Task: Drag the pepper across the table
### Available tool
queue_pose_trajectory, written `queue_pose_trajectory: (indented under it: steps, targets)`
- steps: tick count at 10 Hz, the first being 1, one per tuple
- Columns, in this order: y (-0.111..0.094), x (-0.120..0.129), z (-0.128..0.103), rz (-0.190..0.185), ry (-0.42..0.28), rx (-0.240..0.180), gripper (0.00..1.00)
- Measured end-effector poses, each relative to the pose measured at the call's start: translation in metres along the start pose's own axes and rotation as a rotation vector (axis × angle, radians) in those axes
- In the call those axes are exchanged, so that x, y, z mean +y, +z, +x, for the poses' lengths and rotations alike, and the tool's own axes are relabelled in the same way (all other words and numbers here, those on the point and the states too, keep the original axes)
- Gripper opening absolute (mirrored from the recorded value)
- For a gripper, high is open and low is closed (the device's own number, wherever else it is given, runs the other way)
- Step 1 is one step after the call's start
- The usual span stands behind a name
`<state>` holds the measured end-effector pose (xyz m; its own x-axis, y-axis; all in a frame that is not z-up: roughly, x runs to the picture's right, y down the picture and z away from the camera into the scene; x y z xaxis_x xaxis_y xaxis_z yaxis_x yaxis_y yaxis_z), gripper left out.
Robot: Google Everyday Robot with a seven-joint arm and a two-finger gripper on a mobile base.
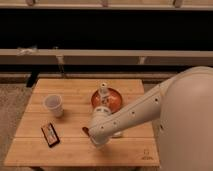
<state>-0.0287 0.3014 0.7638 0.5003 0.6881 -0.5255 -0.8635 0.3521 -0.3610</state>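
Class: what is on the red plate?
A white bottle stands on the plate; the arm hides its near rim. The shut gripper holds the pepper low over the table.

Dk-red pepper (85, 131) — lt-wood table (75, 150)

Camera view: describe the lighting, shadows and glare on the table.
Camera view: warm, even light on the table, no glare on the wood. Behind it, the background is a dark band. There is a faint shadow under the shut gripper, which sits low at the table's middle front. The arm covers most of the pepper, leaving a dark-red sliver at the gripper's left.
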Motion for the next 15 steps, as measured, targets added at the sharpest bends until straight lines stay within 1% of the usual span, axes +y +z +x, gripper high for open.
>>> queue_pose_trajectory:
  steps: [4,7,10,11,13,14,15]
  targets:
    - [0.000,-0.016,0.017,-0.023,0.027,-0.003,0.13]
    - [-0.001,-0.028,0.030,-0.036,0.035,-0.002,0.13]
    - [-0.001,-0.034,0.040,-0.042,0.021,0.010,0.13]
    - [-0.001,-0.037,0.044,-0.044,0.017,0.015,0.14]
    - [0.000,-0.044,0.055,-0.041,0.023,0.034,0.31]
    - [-0.001,-0.049,0.060,-0.036,0.030,0.037,0.41]
    - [-0.004,-0.054,0.065,-0.029,0.038,0.039,0.53]
